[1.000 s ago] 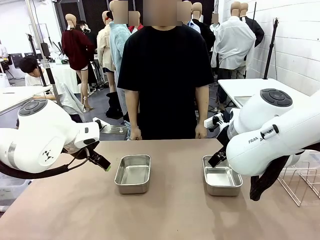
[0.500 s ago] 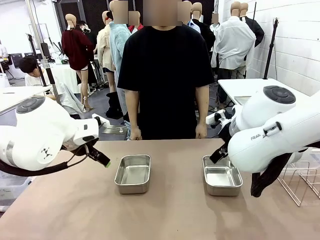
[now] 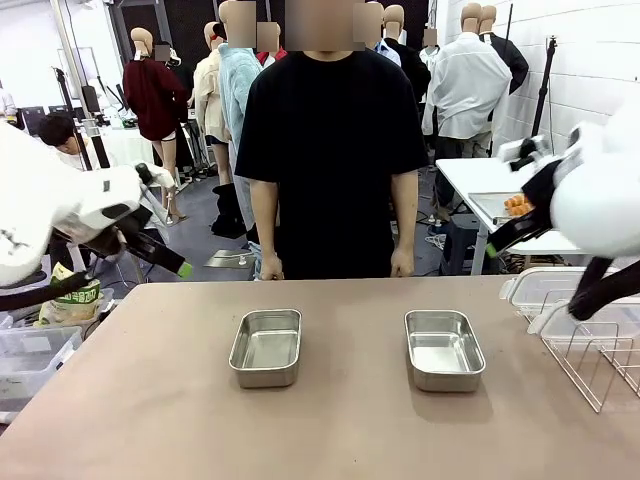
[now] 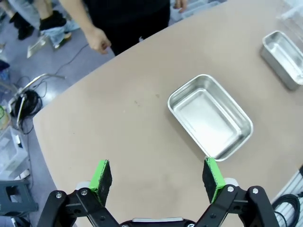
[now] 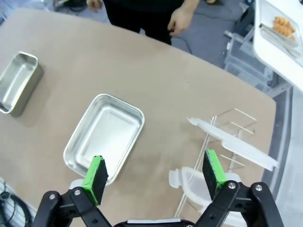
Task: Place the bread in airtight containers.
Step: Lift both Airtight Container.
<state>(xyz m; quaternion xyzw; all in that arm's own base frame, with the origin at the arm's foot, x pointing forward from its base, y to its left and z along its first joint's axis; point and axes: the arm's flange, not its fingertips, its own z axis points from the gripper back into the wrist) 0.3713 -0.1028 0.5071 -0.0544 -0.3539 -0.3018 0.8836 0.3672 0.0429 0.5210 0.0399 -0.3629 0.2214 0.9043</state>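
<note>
With left gripper (image 4: 157, 175) and right gripper (image 5: 154, 169) wide open and empty, steel tubs (image 4: 208, 116) just ahead of them — we'd pinch the likely soft, light bread (image 5: 283, 24) gently mid-body.

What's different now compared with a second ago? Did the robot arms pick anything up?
Both arms swung up and outward, away from the tubs: the left gripper toward the robot's left, the right gripper toward its right. Both are open and empty; nothing was taken hold of or let go. The left container and right container stayed put, empty, and the person kept standing at the far side.
</note>
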